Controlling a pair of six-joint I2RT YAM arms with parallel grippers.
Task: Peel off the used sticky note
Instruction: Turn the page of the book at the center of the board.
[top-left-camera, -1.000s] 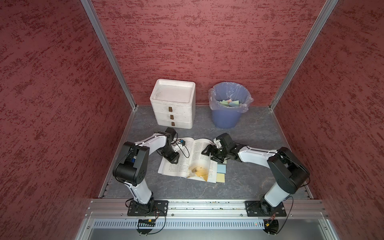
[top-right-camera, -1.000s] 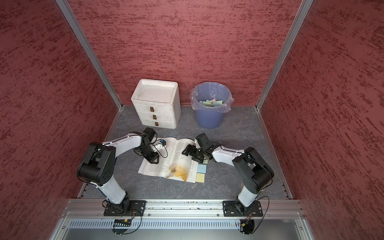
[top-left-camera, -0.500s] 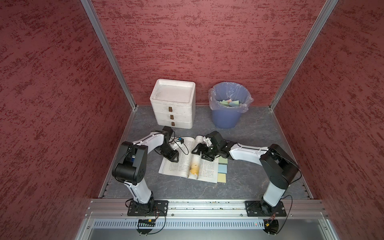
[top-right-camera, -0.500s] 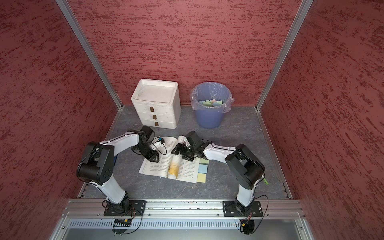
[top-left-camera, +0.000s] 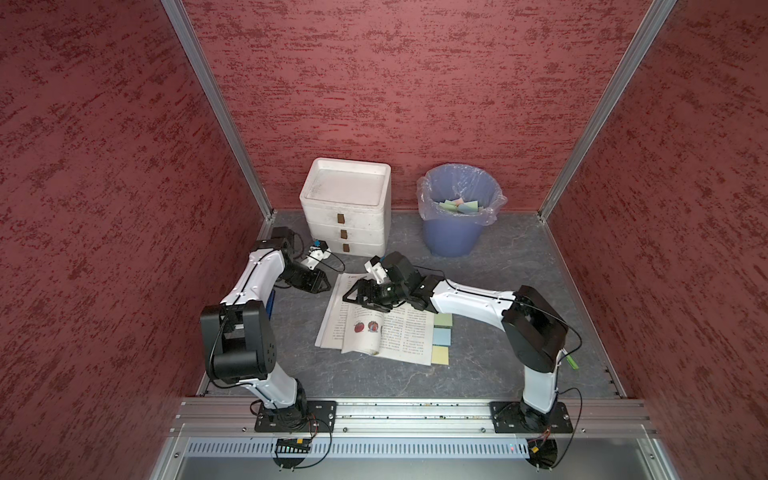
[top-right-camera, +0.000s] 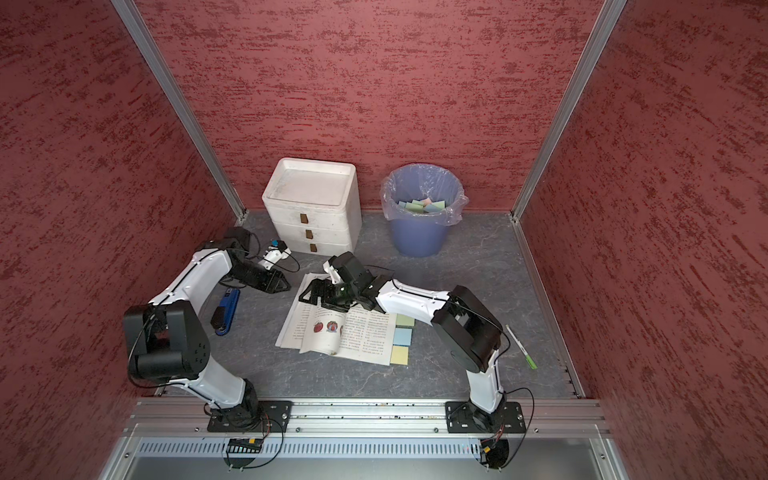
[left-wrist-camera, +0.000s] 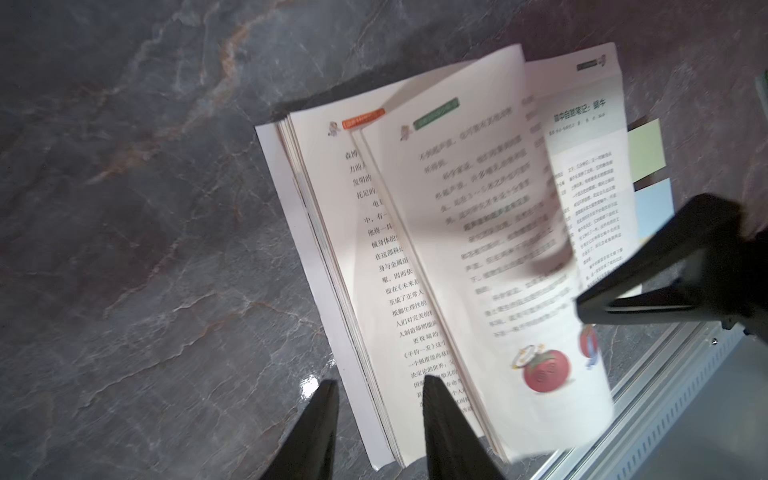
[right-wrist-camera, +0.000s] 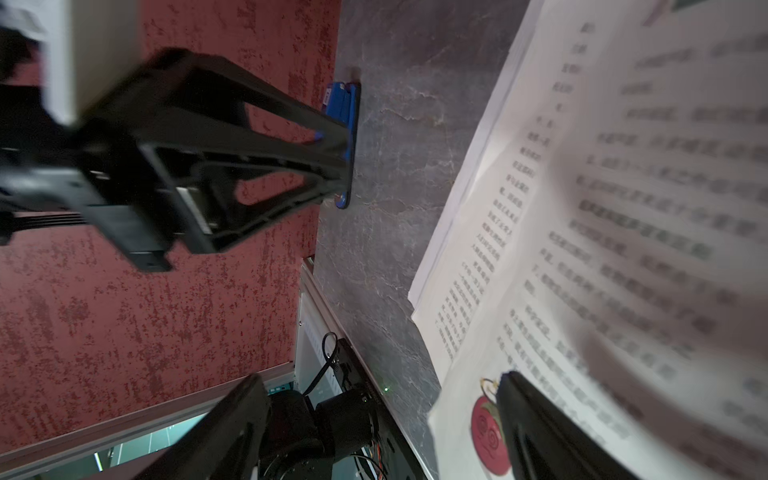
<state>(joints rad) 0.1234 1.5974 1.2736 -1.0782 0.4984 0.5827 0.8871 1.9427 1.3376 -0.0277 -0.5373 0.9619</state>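
- My right hand (top-left-camera: 358, 297), spread wide, hangs over the curled page (top-left-camera: 365, 332) of the book (top-left-camera: 409, 336).
- My left hand (left-wrist-camera: 376, 384), slightly apart, sits beside it.
- Sticky notes (top-left-camera: 441, 336) line the book's right edge.

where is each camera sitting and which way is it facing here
Top views: both sit high above the front rail, looking down and back at the book, drawers and bin; both arms show whole.
Left wrist: on the left arm, looking down past the left hand at book and notes; the other arm's finger shows too.
Right wrist: on the right arm, low over the book, looking past the right hand toward the left hand and stapler.
Shared: both wrist views hold the book and the opposite hand.
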